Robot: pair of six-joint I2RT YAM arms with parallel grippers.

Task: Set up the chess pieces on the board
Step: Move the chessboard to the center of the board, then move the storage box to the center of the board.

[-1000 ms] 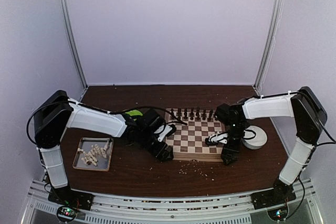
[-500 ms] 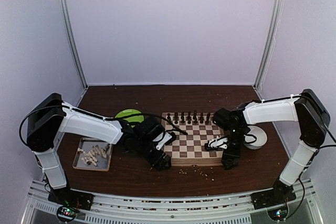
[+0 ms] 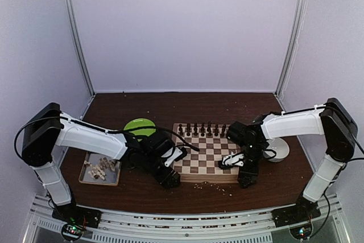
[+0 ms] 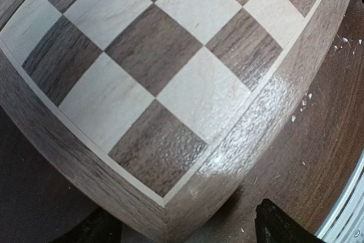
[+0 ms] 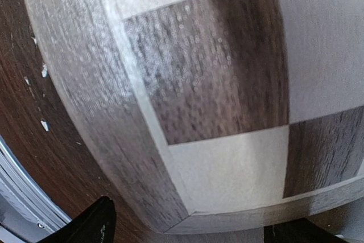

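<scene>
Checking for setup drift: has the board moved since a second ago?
Yes. The board has slid left and toward the near table edge, closing on the metal tray, which stayed put.

Pale lilac walls, dark wooden table

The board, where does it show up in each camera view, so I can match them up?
Top external: the board sits at the centre of the picture, slightly low.
Left wrist: the board's near left corner fills the frame, tip pointing down.
Right wrist: the board's near right corner fills the frame.
Shared landmark: pale crumbs off the near edge; at right in left wrist, at left in right wrist.
</scene>
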